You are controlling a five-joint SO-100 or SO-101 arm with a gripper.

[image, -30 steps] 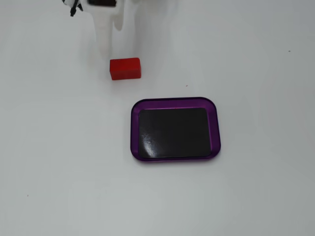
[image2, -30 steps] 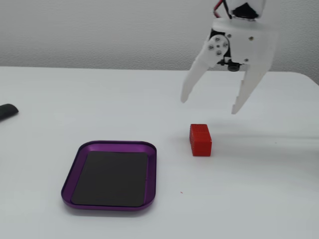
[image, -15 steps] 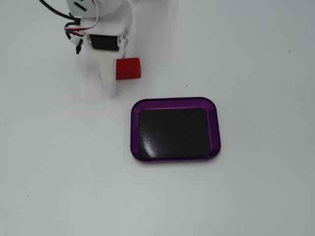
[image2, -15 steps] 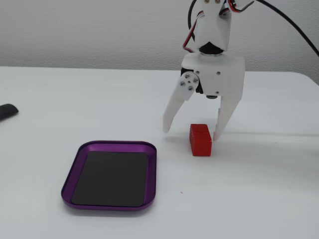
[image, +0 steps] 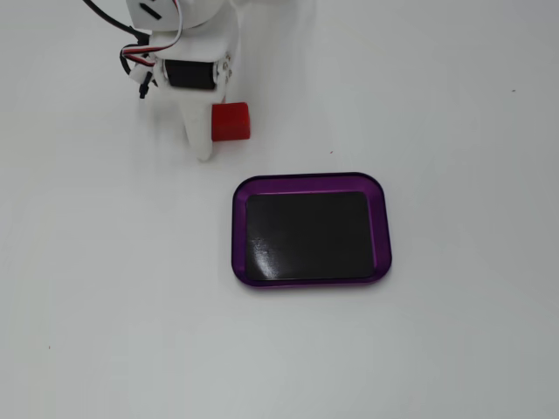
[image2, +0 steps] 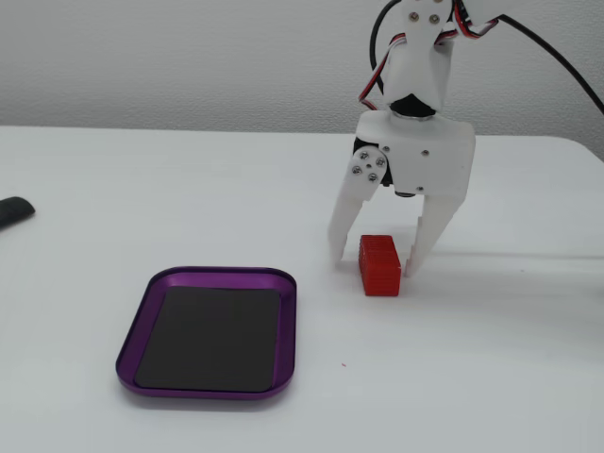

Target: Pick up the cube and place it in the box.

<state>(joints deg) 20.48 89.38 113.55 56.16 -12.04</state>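
The cube [image2: 379, 265] is a small red ribbed block lying on the white table, and it also shows in the other fixed view [image: 231, 121]. My gripper [image2: 376, 264] is open and lowered over it, with one white finger on each side and the tips near the table. The right finger is close to the cube and the left one stands a little apart. From above only one finger [image: 203, 144] shows clearly, beside the cube. The box [image2: 208, 275] is a purple-rimmed tray with a black bottom; it is empty and lies apart from the cube, also seen from above [image: 310, 181].
A dark object [image2: 11, 211] lies at the left edge of the table. The arm's cables [image: 131, 48] hang beside the wrist. The white table [image: 454, 105] spreads all around the tray.
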